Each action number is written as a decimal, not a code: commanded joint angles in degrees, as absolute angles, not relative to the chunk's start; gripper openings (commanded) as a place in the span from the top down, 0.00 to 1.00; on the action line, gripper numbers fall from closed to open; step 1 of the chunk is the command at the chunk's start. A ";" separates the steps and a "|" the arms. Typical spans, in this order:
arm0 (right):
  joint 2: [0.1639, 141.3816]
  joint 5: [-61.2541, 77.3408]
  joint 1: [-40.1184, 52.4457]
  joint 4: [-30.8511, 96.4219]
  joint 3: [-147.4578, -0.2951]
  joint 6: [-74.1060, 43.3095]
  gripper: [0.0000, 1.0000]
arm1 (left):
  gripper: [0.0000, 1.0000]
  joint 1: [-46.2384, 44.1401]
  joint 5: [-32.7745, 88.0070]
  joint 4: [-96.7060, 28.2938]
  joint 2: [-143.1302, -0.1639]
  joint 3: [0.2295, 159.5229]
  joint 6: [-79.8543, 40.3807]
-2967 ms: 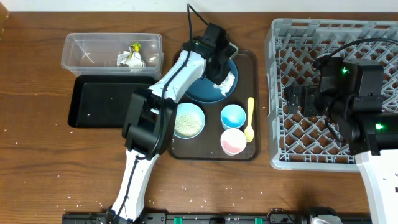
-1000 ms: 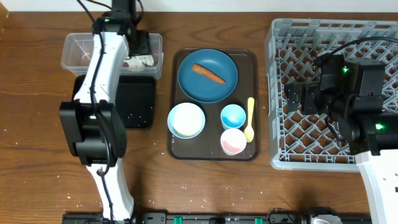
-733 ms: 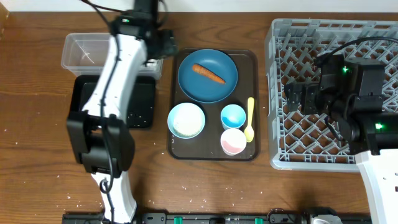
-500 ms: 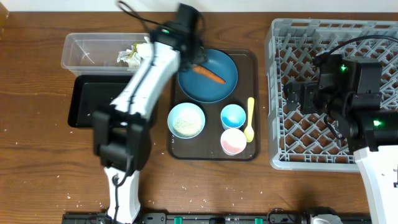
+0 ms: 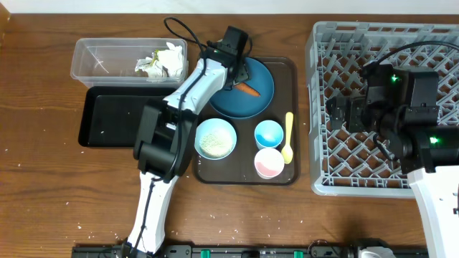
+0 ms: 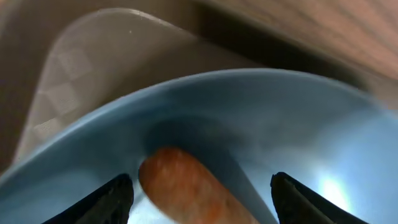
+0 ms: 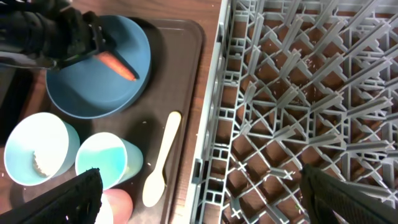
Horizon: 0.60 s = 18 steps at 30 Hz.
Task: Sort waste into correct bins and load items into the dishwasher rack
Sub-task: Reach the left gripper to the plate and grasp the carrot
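**Orange-brown food piece bracketed, not gripped: slip and wrong-bin risk**

Left jaws are spread, one tip on each side of the food piece [image 6: 186,186], with gaps showing. Nothing pinched. The piece lies on the dark blue plate [image 5: 237,107], which sits on the brown serving tray [image 5: 244,166].

Risks, as I read them:
- The piece is rounded and the plate looks slick. An off-centre or high close could squirt it out or roll it across the plate.
- Tips driven too low would hit the plate and shove it on the tray. The light blue bowl [image 5: 216,138] sits just beside it, so rice [image 5: 215,143] could spill.
- A weak pinch means a drop onto the surface [image 5: 43,179] on the way over.
- Bin mix-up: paper is already in the clear tub [image 5: 93,61], so the food likely belongs in the black tray [image 5: 122,118].

Containers:
- Clear tub: crumpled paper scraps [image 5: 161,61] with yellow-green bits.
- Black tray: only a few white specks.
- Plate: the food piece alone.
- Bowl: a layer of rice.
- Light blue cup [image 5: 269,133] and pink cup [image 5: 269,163]: look empty from above.
- Yellow spoon [image 5: 288,136]: flat on the serving tray, just right of the cups.
- Dishwasher rack [image 5: 315,107]: nothing loaded that I can see. Right jaws hang over it, spread wide and holding nothing.
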<state>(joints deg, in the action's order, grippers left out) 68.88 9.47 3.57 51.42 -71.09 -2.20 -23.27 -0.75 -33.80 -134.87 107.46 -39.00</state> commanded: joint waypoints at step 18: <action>69.04 10.13 3.40 51.62 -72.10 -2.72 0.01 | 0.78 -24.03 -1.23 -37.58 -128.07 108.47 -36.29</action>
